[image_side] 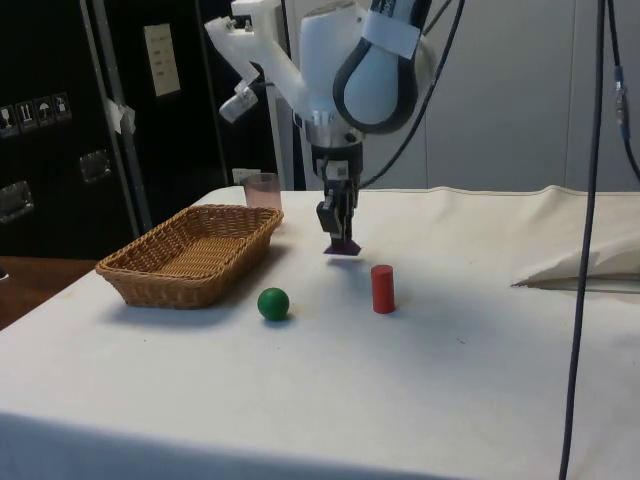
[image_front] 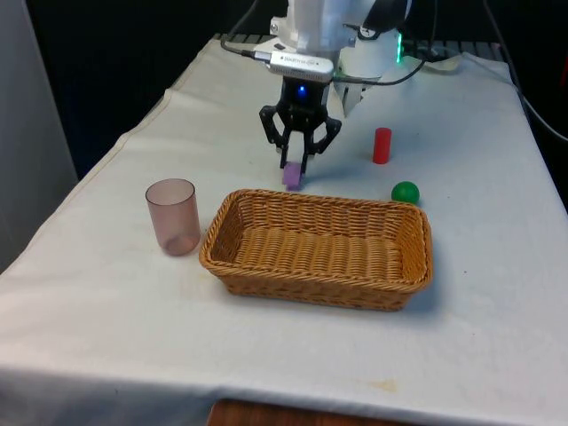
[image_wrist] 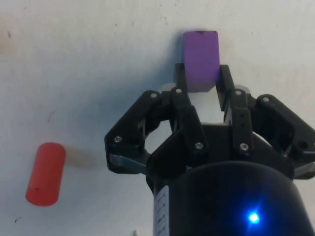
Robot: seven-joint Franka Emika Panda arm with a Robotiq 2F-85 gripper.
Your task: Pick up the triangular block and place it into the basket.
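A purple triangular block (image_front: 293, 176) sits between the fingers of my black gripper (image_front: 294, 167), which is shut on it. The block is just behind the far rim of the wicker basket (image_front: 315, 201). In the side view the block (image_side: 342, 246) hangs at or barely above the cloth, beside the basket (image_side: 160, 285); I cannot tell whether it touches. In the wrist view the gripper (image_wrist: 201, 81) pinches the block (image_wrist: 200, 56) at its near end, and the rest sticks out past the fingertips.
A red cylinder (image_front: 382, 145) stands upright at the front view's right of the gripper. A green ball (image_front: 405, 192) lies by the basket's far right corner. A translucent pink cup (image_front: 174, 216) stands to the basket's left.
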